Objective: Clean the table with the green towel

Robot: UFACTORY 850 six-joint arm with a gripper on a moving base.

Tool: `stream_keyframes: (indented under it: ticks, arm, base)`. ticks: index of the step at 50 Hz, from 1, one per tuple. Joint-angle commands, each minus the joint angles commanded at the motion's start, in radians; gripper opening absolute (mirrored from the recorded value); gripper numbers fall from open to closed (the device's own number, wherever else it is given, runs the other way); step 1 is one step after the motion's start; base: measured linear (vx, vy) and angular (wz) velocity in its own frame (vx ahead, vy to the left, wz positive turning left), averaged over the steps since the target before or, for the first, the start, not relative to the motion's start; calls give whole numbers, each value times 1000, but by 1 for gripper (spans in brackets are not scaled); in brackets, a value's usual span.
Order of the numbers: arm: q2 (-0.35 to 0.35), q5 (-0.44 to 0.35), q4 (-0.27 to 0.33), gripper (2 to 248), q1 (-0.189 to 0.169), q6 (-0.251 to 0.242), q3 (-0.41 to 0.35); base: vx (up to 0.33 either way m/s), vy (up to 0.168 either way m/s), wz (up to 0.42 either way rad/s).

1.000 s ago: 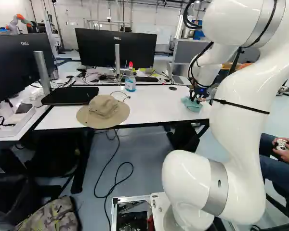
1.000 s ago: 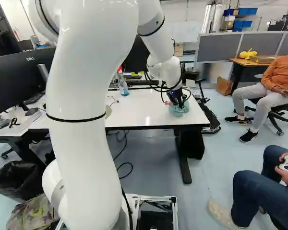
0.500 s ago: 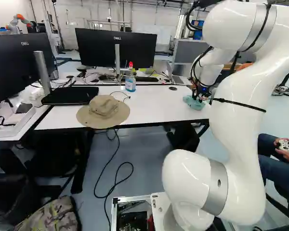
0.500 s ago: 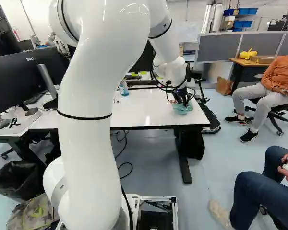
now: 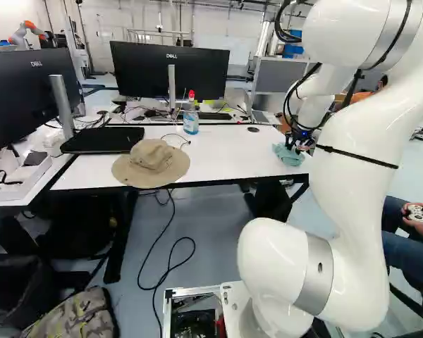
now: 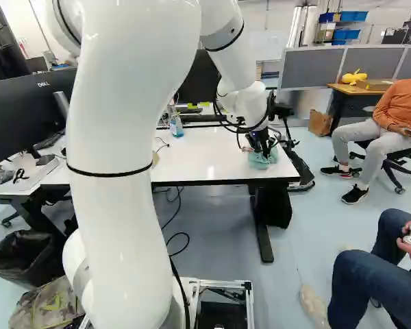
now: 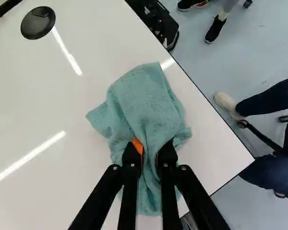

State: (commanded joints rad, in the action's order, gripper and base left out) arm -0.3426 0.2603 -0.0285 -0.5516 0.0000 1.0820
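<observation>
A small black disc (image 5: 253,129) lies near the end effector (image 6: 265,152), beyond it and to its left. Farther left stands a red-topped bottle (image 5: 191,122), and farther left still lies a tan hat (image 5: 151,163). Beyond the end effector, also left, stands a black monitor (image 5: 144,70). A yellow toy (image 6: 354,77) sits well beyond it, to its right.

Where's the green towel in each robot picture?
Left base view: the green towel is right of the middle, near the right end of the white table.
Right base view: right of the middle too, near that same table end.
Wrist view: bunched between the fingers and spreading ahead of them.
Shared landmark: the white table under it.
</observation>
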Motion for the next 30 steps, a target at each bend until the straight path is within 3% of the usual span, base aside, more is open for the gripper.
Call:
stream_keyframes:
  ticks: [14,30]
  arm:
    - [19,0,0,48,39,0,-24]
    - [-36,0,0,48,57,0,46]
  base:
    - [0,0,0]
    - [0,0,0]
